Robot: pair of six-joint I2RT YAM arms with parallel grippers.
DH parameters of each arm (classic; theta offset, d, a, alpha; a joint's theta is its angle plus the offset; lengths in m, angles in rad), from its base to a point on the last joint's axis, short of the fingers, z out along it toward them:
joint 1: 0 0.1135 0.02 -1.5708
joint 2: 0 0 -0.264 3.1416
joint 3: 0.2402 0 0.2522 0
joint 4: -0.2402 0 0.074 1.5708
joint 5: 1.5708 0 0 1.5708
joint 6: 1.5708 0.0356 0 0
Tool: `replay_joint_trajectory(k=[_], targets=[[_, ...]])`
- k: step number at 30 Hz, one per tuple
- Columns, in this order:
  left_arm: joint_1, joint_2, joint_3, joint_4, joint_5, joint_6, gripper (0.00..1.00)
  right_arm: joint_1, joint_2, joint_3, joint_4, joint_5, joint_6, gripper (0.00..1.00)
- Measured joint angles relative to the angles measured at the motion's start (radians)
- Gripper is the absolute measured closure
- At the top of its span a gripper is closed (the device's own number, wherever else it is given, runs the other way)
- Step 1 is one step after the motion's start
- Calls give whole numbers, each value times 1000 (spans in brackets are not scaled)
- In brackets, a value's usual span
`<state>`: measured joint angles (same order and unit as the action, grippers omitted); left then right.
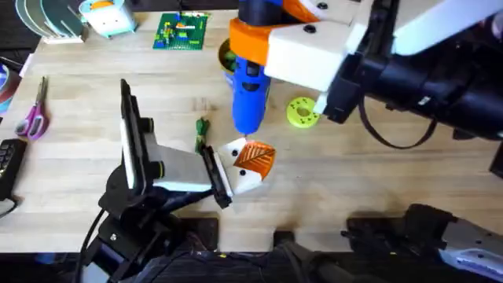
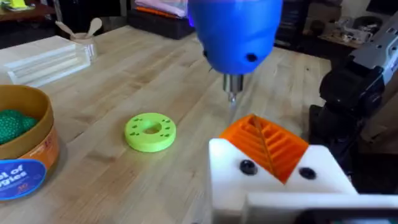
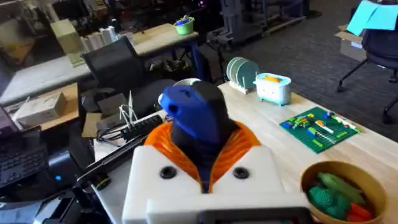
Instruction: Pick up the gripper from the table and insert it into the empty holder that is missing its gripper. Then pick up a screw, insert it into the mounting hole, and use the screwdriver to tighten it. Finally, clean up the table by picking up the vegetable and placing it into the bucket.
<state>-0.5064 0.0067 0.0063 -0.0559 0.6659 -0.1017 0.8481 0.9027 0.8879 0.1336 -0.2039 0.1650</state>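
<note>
Firmly clamps the screwdriver [image 1: 247,98] between the orange pads of the right gripper [image 1: 253,45], barrel upright, bit pointing down. Hangs that bit just above the white-and-orange tip of the left gripper [image 1: 251,161], not touching it as far as the left wrist view tells. Keeps the left gripper together, not holding anything. Leaves the vegetable [image 1: 202,130] lying on the table [image 1: 377,181] beside the left arm. Shows the bucket [image 1: 225,56] behind the screwdriver, toy foods inside, and a lime disc [image 1: 302,112] right of the bit.
</note>
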Motion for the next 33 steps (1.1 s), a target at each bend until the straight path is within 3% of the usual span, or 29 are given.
replay_joint_trajectory(k=[16, 33], targets=[[0, 0, 0, 0, 0, 4, 995, 99, 84, 0, 64, 0, 0, 980], [0, 0, 0, 0, 0, 5, 995, 103, 88, -1, 68, 0, -31, 980]])
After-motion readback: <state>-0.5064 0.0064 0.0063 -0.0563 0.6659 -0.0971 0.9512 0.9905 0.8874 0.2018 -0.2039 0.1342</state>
